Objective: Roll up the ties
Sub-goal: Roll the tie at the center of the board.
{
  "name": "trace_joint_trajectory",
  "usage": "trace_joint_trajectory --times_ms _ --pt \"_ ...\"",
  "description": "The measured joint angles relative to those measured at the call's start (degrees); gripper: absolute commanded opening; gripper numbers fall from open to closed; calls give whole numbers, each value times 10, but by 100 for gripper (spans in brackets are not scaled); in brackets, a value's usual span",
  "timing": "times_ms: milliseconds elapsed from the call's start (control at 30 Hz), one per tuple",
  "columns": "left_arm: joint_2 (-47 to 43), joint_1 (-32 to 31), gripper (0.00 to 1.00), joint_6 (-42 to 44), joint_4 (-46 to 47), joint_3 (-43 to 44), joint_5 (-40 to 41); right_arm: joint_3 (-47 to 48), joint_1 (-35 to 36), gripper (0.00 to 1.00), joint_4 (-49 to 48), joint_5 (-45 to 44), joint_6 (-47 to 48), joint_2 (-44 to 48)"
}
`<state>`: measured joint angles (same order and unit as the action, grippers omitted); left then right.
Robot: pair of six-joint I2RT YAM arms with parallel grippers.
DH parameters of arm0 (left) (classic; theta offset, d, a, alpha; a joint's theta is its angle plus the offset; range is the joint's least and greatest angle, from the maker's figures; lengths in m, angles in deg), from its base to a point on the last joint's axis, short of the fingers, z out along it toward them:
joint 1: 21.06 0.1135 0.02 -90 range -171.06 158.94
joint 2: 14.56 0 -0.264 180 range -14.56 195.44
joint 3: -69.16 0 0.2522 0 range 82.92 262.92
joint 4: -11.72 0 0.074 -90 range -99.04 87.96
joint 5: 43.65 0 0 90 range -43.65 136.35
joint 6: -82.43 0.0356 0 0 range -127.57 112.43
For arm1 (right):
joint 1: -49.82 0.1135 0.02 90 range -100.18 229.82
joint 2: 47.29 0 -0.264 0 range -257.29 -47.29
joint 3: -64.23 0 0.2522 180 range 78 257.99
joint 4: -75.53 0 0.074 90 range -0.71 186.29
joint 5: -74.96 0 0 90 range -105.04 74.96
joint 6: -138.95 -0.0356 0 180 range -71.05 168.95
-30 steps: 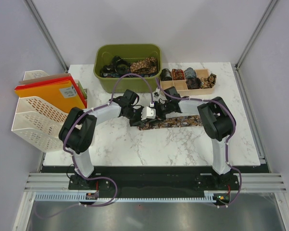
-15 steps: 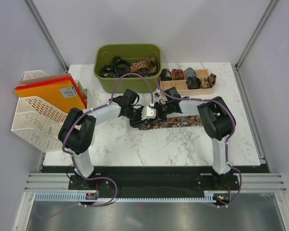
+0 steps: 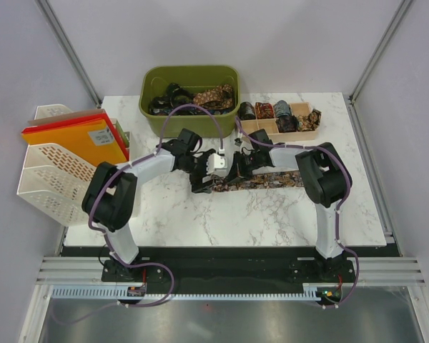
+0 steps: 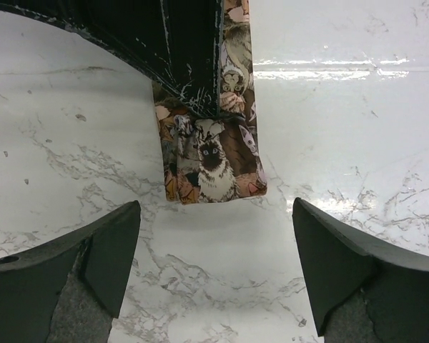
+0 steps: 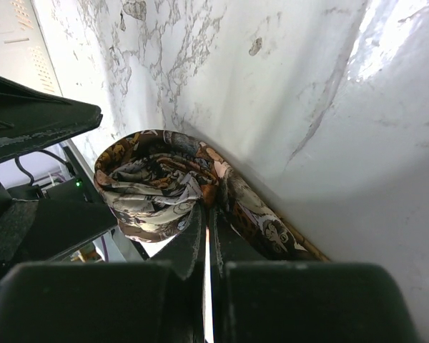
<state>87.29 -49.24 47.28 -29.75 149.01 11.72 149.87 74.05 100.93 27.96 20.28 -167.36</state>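
A brown tie (image 3: 266, 180) with a cat print lies flat across the middle of the marble table (image 3: 222, 221). Its left end is curled into a small loose roll (image 5: 154, 187). My right gripper (image 5: 208, 214) is shut, with its fingertips pinching the fabric at the base of that roll. In the left wrist view the rolled end (image 4: 213, 161) sits just beyond my left gripper (image 4: 214, 209). That gripper is wide open and touches nothing, with bare marble between its fingers (image 4: 104, 246). From above, the left gripper (image 3: 203, 176) and the right gripper (image 3: 236, 170) face each other over the tie's left end.
A green bin (image 3: 151, 114) holding loose ties stands at the back. To its right is a wooden tray (image 3: 264, 128) of rolled ties. A white file rack (image 3: 53, 168) with orange folders (image 3: 71, 136) stands at the table's left edge.
My left gripper has opened wide and let go of the tie's rolled end, backing off a little to the left. My right gripper has shut on the roll.
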Motion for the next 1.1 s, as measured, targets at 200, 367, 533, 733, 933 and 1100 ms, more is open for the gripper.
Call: trace_joint_trajectory --times_ms 200,367,533,733,933,1100 --pt "21 -10 76 -2 10 14 2 -2 0 0 -3 1 0 0" --pt "28 -17 56 -2 10 15 2 -10 -1 0 -18 6 -10 0" --pt "28 -19 44 -7 11 15 6 -18 2 0 -35 9 -28 0" --pt "28 -30 33 -21 -2 26 21 -22 15 0 -68 8 -67 -6" --pt "49 -53 35 -30 -27 60 50 -22 16 12 -74 10 -87 -8" --pt "73 -61 35 -43 -60 95 66 -20 13 22 -65 11 -84 -8"
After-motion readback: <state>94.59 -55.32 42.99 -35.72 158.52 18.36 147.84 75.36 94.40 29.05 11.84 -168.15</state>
